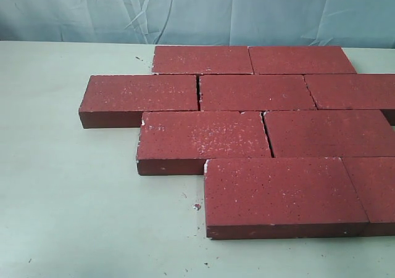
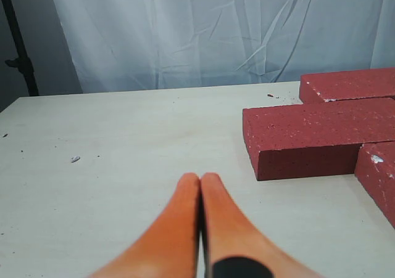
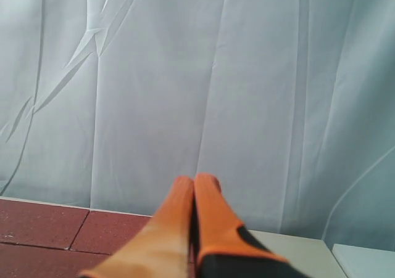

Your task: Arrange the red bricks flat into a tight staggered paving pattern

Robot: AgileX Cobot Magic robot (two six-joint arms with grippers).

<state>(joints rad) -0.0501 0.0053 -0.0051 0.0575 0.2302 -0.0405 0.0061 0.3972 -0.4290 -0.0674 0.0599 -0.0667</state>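
Observation:
Several red bricks (image 1: 256, 92) lie flat on the pale table (image 1: 74, 192) in four staggered rows, edges touching or nearly so; a thin gap shows between two in the third row (image 1: 267, 134). Neither gripper appears in the exterior view. In the left wrist view my left gripper (image 2: 200, 178) is shut, orange fingers pressed together with nothing between them, above bare table and apart from the nearest brick end (image 2: 308, 139). In the right wrist view my right gripper (image 3: 194, 180) is shut and empty, raised over the far bricks (image 3: 43, 225) and pointing toward the curtain.
A pale curtain (image 1: 197, 10) hangs behind the table's far edge. Small crumbs of brick dust lie on the table (image 1: 197, 206). A dark stand (image 2: 15, 50) rises beyond the table in the left wrist view. Bare tabletop stretches left of the bricks.

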